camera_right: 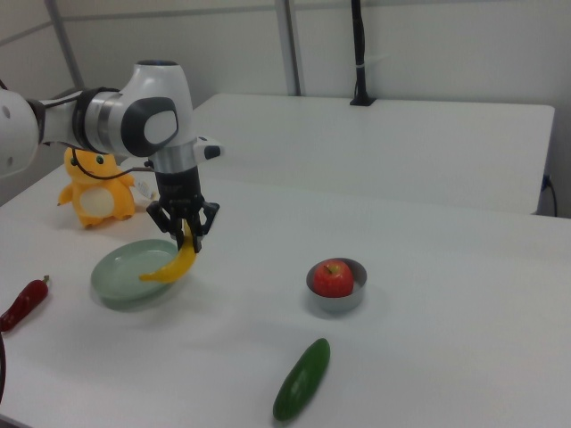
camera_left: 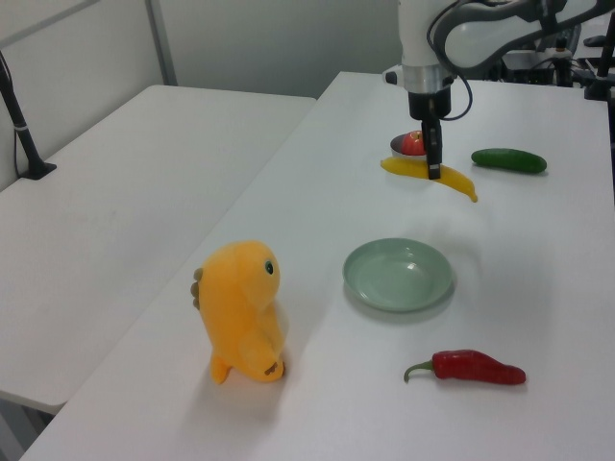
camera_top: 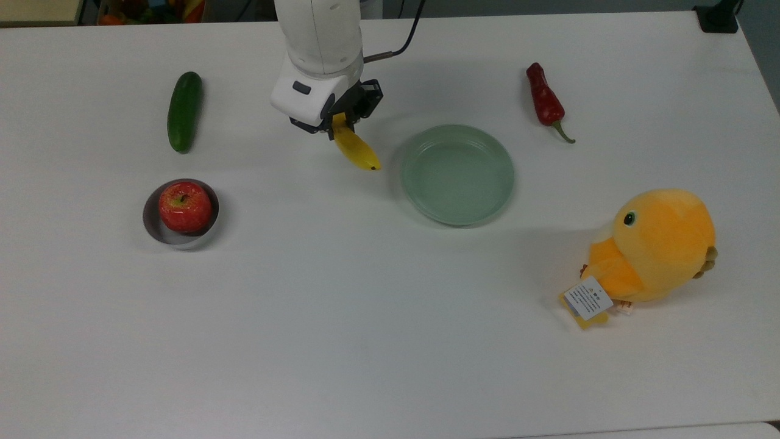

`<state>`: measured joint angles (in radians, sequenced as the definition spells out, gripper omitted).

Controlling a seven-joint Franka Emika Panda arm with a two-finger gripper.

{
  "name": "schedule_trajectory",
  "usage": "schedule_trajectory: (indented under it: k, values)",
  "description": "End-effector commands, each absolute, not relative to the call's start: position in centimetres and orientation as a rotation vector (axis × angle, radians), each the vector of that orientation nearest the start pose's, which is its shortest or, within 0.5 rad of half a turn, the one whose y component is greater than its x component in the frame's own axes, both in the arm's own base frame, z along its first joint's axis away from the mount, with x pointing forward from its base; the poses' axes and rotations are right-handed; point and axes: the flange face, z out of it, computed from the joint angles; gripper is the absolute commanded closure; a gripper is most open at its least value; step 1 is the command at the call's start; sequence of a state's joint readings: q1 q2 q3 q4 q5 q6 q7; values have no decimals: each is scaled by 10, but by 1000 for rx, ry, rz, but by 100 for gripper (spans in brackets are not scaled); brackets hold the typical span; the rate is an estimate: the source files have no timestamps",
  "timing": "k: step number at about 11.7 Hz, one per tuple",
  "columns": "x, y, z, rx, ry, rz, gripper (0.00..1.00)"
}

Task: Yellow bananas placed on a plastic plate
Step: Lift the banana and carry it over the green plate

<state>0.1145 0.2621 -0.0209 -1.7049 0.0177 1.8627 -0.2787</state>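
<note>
My gripper point(camera_top: 339, 119) point(camera_left: 433, 171) point(camera_right: 186, 239) is shut on the yellow banana point(camera_top: 355, 147) point(camera_left: 429, 174) point(camera_right: 173, 265), which hangs in the air above the white table. In the top view the banana slants down to the right, its dark tip just left of the plastic plate point(camera_top: 457, 174). The pale mint-green plate point(camera_left: 399, 274) point(camera_right: 120, 273) lies empty on the table. In the right view the banana's lower end overlaps the plate's near rim.
A dark-green cucumber point(camera_top: 184, 111) lies at the top view's left, with a red apple point(camera_top: 184, 206) in a small grey bowl point(camera_top: 153, 228) below it. A red chili pepper point(camera_top: 544, 100) lies right of the plate. An orange plush duck point(camera_top: 655, 247) sits at the lower right.
</note>
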Motion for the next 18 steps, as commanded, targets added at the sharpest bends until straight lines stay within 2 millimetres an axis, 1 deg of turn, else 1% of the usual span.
schedule_trajectory:
  k: [1, 2, 3, 4, 5, 6, 7, 8, 9, 10, 11, 12, 14, 15, 16, 17, 18]
  values:
    - [622, 135, 444, -3047, -464, 33, 70]
    - [618, 164, 441, -3046, -425, 10, 70]
    - [616, 180, 430, -3050, -369, 24, 69]
    - [616, 192, 425, -3044, -282, 14, 68]
    - [618, 197, 419, -3030, -127, -22, 68]
    - [619, 197, 408, -3021, -32, -32, 68]
    - [619, 200, 393, -3025, -20, 0, 68]
    - [618, 205, 380, -3029, -17, 31, 60]
    - [618, 205, 372, -3031, -17, 50, 52]
    - [612, 210, 363, -3040, -38, 77, 24]
    - [609, 213, 359, -3050, -62, 90, 0]
    - [609, 214, 360, -3050, -65, 90, 0]
    - [611, 209, 372, -3048, -60, 69, 0]
    - [611, 206, 385, -3047, -68, 35, 0]
    - [612, 197, 405, -3048, -123, -19, 0]
    - [610, 185, 423, -3048, -165, -50, 0]
    - [608, 173, 438, -3051, -187, -54, 0]
